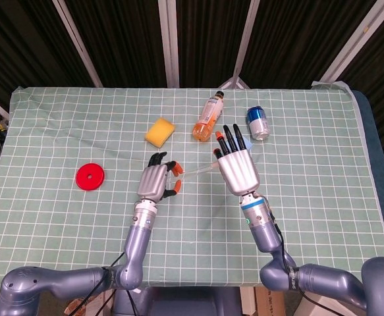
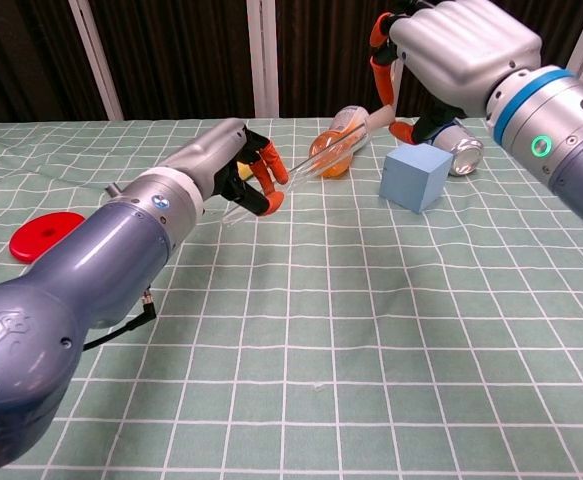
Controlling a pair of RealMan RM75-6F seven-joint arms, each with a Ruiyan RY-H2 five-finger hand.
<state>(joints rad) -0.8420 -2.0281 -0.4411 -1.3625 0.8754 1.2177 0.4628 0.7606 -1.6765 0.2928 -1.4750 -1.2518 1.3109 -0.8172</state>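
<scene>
The clear tube [image 2: 316, 160] is faint against the desk [image 1: 60, 131] from above. It spans both hands: the left hand [image 1: 155, 180] curls its fingers around one end, and the right hand [image 2: 451, 45] pinches the other.

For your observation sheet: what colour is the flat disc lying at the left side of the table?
The disc is red, clearest in the head view.

Sponge [image 1: 159, 131], bottle [image 1: 208, 118], can [image 1: 257, 123], disc [image 1: 89, 176]

Blue cube [image 2: 417, 177], bottle [image 1: 208, 118] and can [image 1: 258, 123] crowding the far side beyond the hands
</scene>
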